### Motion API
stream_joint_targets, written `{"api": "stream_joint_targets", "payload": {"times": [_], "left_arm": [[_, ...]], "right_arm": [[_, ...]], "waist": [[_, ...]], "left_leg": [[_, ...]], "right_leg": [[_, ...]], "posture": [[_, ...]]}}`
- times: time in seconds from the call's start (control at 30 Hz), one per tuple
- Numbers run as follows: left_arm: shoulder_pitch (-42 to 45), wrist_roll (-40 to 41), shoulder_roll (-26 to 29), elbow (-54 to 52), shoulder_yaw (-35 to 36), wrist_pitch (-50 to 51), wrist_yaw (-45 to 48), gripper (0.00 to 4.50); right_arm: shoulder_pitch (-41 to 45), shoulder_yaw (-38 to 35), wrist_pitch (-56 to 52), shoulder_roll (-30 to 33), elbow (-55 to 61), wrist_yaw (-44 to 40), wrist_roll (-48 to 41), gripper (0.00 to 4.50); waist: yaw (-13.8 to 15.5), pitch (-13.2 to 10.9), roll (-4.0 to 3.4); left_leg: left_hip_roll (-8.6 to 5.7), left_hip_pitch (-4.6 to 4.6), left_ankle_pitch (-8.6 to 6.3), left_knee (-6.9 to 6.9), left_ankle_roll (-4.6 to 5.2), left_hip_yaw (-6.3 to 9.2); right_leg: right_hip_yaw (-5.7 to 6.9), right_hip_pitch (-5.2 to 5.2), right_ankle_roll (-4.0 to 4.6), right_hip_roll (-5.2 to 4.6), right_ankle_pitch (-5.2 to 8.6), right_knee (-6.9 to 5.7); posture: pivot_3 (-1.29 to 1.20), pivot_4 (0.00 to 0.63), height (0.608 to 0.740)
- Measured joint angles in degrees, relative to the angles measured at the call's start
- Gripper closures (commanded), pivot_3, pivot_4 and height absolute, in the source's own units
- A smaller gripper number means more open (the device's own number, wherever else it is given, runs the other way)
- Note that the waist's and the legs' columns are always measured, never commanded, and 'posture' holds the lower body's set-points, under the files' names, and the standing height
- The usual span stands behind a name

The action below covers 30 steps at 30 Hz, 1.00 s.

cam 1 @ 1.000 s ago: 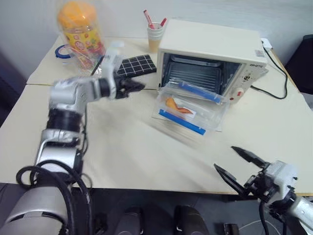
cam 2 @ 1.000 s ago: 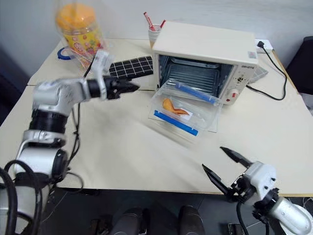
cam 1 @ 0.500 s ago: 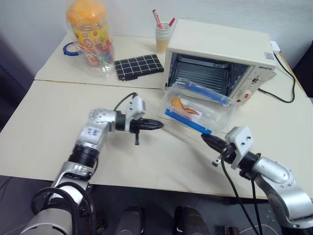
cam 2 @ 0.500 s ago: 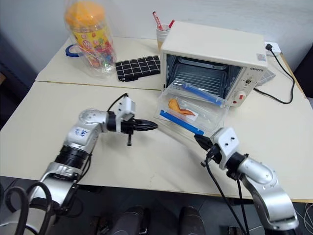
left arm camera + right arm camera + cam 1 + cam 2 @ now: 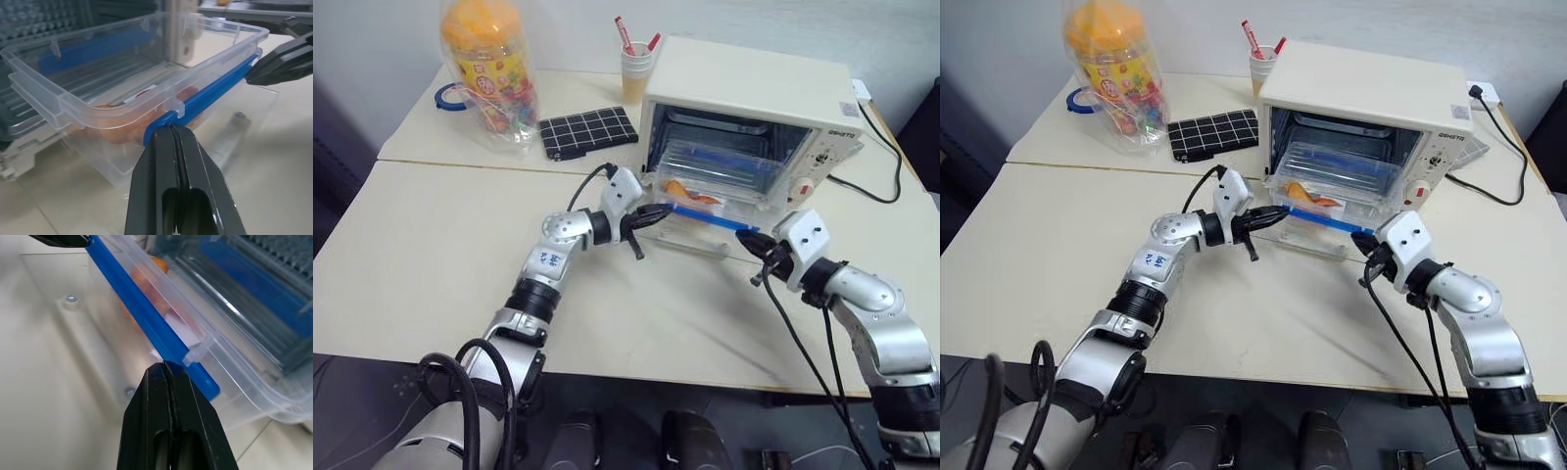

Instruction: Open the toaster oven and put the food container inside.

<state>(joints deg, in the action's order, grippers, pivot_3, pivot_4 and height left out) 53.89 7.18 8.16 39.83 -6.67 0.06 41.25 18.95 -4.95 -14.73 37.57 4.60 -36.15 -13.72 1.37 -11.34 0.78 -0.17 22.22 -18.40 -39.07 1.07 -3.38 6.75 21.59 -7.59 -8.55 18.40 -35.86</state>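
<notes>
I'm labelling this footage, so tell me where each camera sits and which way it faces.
Left and right eye views: on the head, looking down over both arms at the toaster oven and food container.
Left wrist view: behind the shut left tool, facing the container's blue clip.
Right wrist view: behind the shut right tool, facing that clip.
Shared: all show the container; the left wrist view also catches the right tool.

Small dark brand lettering sits at the top of the toaster oven (image 5: 759, 103) control panel, too small to read. A square sticker on the oven's top right corner carries illegible print. The orange-lidded jar (image 5: 489, 73) bears a colourful printed label; no words legible.
</notes>
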Motion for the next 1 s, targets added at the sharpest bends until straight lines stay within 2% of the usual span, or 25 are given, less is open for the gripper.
{"api": "stream_joint_targets", "payload": {"times": [0.37,0.6,0.7,0.77,1.0], "left_arm": [[12.2,-1.4,-4.8,20.7,5.8,-8.2,-11.8,4.50],[14.4,-2.0,-6.5,26.5,7.5,-12.2,-14.8,4.50],[14.0,-2.2,-6.1,26.3,7.6,-12.8,-13.5,4.50],[12.4,-2.2,-5.0,24.5,7.6,-13.1,-10.9,4.50],[-0.3,1.5,6.1,6.4,8.0,-7.5,5.5,4.50]], "right_arm": [[17.8,1.2,14.1,-3.1,-27.8,-0.2,6.3,4.48],[23.6,2.3,21.1,-4.7,-39.7,0.5,9.2,4.48],[23.2,2.1,21.6,-4.7,-39.7,-0.1,9.0,4.48],[20.6,1.6,20.2,-4.1,-35.6,-1.8,7.4,4.48],[3.3,-5.3,9.0,3.1,-13.7,-9.3,-2.3,4.48]], "waist": [[-0.3,0.0,0.00],[-1.1,0.0,0.00],[-1.5,0.0,0.00],[-1.5,0.0,-0.01],[-1.4,0.0,-0.03]], "left_leg": [[0.00,0.08,0.01,0.01,-0.01,0.08],[0.00,0.16,0.01,0.02,-0.02,0.17],[0.00,0.17,0.02,0.02,-0.03,0.20],[0.01,0.16,0.02,0.05,-0.04,0.22],[0.10,0.16,0.03,-0.02,-0.04,0.25]], "right_leg": [[0.14,0.00,-0.01,-0.02,0.00,0.05],[0.29,0.01,-0.01,-0.04,0.00,0.07],[0.32,0.01,-0.01,-0.03,0.00,0.07],[0.34,0.01,-0.01,-0.02,0.00,0.07],[0.41,0.00,0.00,-0.03,0.00,0.05]], "posture": [[0.00,0.150,0.740],[0.00,0.150,0.740],[0.00,0.150,0.740],[0.00,0.150,0.740],[0.00,0.150,0.740]]}}
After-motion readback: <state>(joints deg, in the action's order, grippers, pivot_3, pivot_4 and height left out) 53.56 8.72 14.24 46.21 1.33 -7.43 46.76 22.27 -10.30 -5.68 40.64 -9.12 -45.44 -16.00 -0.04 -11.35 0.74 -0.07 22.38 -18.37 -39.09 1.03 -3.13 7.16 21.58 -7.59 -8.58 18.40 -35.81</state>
